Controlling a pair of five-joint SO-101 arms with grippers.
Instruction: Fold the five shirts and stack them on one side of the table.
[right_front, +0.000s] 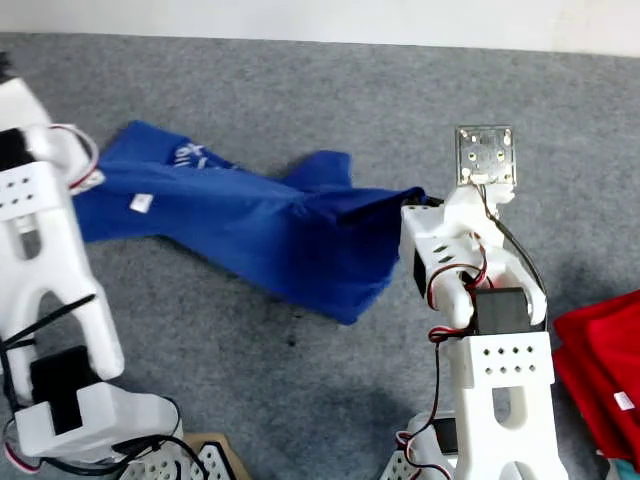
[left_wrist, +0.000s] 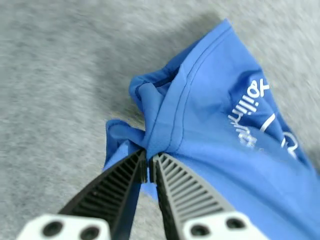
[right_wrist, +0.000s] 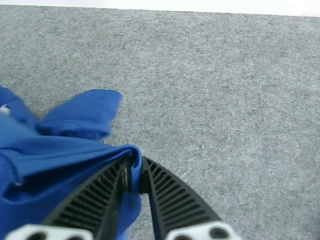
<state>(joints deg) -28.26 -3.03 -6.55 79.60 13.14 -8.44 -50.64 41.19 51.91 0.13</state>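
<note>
Gripping the blue shirt (right_front: 250, 225) at both ends, the two arms are holding it stretched across the middle of the worktop (right_front: 300, 80), so the job is looking early rather than late. The left hand (left_wrist: 148, 167) is pinching shut on a bunched fold near the neck seam, beside the white print, at the end lying toward the left edge. The right hand (right_wrist: 132, 175) is clamping on a doubled hem at the opposite end, a little right of the worktop's middle. Between them the shirt is lying as a long, rumpled band, with one sleeve sticking out toward the far edge. No neat fold is showing in it yet; I am judging it as being straightened ahead of the first fold.

Red cloth (right_front: 600, 370) is lying at the right edge, toward the near corner, well apart from the blue shirt. It is looking flat and layered, so it is probably serving as the start of the stack, though how many shirts are making it up I cannot tell. By that reading, the blue shirt is waiting to be folded and carried to that right side, and any others of the five are remaining to be done.
</note>
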